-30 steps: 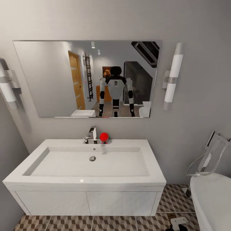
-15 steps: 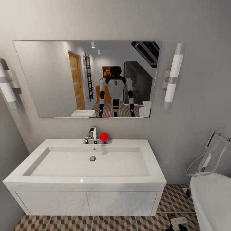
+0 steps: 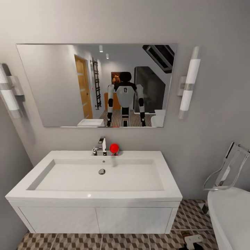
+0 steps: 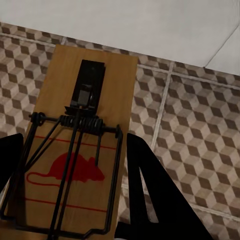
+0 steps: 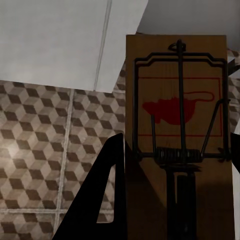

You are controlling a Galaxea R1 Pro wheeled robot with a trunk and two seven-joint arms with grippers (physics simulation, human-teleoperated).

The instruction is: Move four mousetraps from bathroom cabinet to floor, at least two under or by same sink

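— Traps first: where do we have them?

— One in each gripper. The left gripper (image 4: 70, 185) has its black fingers either side of a mousetrap (image 4: 82, 125), apparently closed on the board. The right gripper (image 5: 172, 185) holds the other trap (image 5: 177, 115) the same way, one finger plain beside the board and the far one barely showing at the frame's edge.

— And the long axes?

— Each board runs straight out along its gripper's fingers, the free end leading. Under both we see floor (image 4: 190, 130), cube-patterned tile, with a white panel beyond, which we take for the front of the sink unit.

— Where is the sink from us?

— Dead ahead, twelve o'clock in the head view. The sink (image 3: 24, 189) sits on its white unit under the mirror (image 3: 52, 86), tile showing below at six o'clock, and a bathtub (image 3: 229, 211) at four o'clock.

— Which arm is nearer?

— We cannot tell; both wrist views look much alike. We judge the move to be down and forward, towards the unit's foot.

— How far off the tile are they?

— We cannot say.
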